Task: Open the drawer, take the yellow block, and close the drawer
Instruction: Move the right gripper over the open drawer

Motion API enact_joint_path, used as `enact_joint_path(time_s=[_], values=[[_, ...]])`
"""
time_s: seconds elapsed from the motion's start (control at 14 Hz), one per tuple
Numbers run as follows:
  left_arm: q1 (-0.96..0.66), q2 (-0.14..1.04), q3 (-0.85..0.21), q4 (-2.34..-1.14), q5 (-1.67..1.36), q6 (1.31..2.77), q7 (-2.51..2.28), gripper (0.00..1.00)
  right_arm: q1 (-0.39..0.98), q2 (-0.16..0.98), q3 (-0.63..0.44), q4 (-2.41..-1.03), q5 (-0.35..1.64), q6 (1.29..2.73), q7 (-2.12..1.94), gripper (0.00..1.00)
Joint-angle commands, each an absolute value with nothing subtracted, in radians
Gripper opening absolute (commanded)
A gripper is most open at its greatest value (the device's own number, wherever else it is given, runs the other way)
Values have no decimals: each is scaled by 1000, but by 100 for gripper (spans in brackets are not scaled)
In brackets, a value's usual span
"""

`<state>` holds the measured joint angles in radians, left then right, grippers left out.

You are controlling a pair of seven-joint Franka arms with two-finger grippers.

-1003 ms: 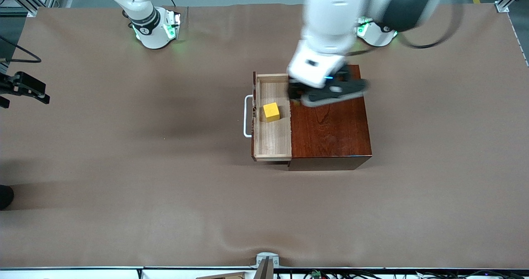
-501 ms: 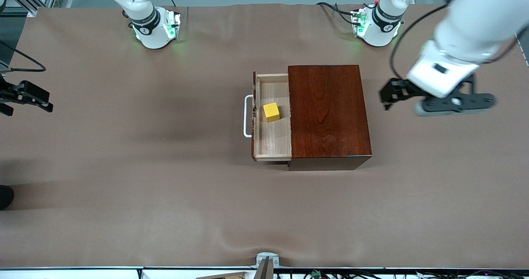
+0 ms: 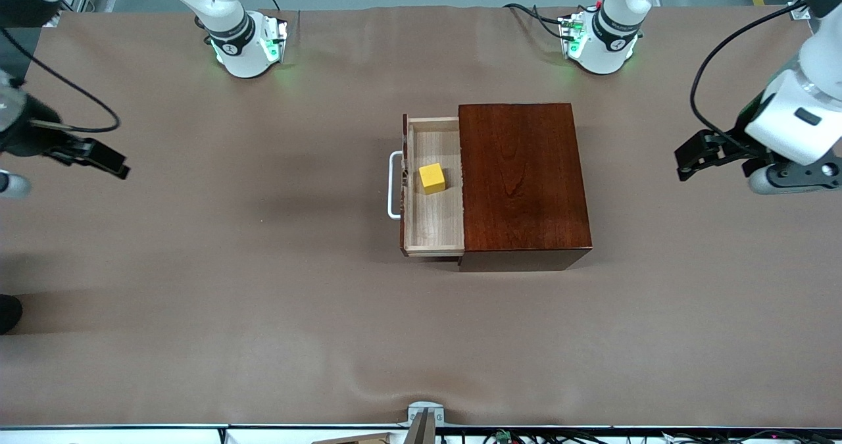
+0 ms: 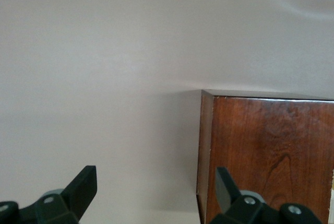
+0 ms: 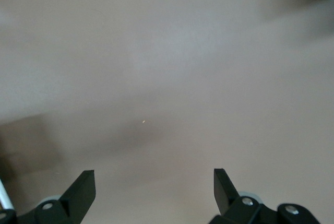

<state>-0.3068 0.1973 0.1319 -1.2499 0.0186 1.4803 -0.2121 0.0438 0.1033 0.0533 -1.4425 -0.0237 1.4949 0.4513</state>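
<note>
Brown table cover (image 3: 263, 299), wooden box (image 3: 523, 181) mid-counter. Drawer (image 3: 431, 191) pulled out toward the right arm's end, white handle (image 3: 393, 185) leading, long axis running from base edge to camera edge. Yellow block (image 3: 432, 178) resting inside, exposed, probably for a top grasp. Left gripper (image 3: 687, 161) moving toward the left-arm edge, fingers spread, empty. Right gripper (image 3: 99, 160) over the right-arm edge, likewise spread, empty.

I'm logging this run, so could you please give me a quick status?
Left gripper open over bare table by the box. Right gripper open, at its end. Drawer open, block inside, nothing blocking.
</note>
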Motion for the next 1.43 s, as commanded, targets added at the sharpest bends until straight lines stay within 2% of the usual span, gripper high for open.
enact_joint_path(time_s=[0.0,0.36,0.64,1.07,1.36], values=[[-276,153,121,-1269,8,1453,-192,100,107,100,49,-1439,-23,1483,732,100],[-267,152,120,-1264,6,1453,-164,100,268,138,48,-1436,-43,1516,1254,100],[-267,130,123,-1264,6,1410,-156,100,294,143,54,-1434,156,1542,1304,100],[-245,112,126,-1264,8,1385,-127,100,340,201,54,-1436,161,1548,1566,100],[-210,98,108,-1281,5,1349,-104,100,463,277,54,-1434,155,1583,1713,100]])
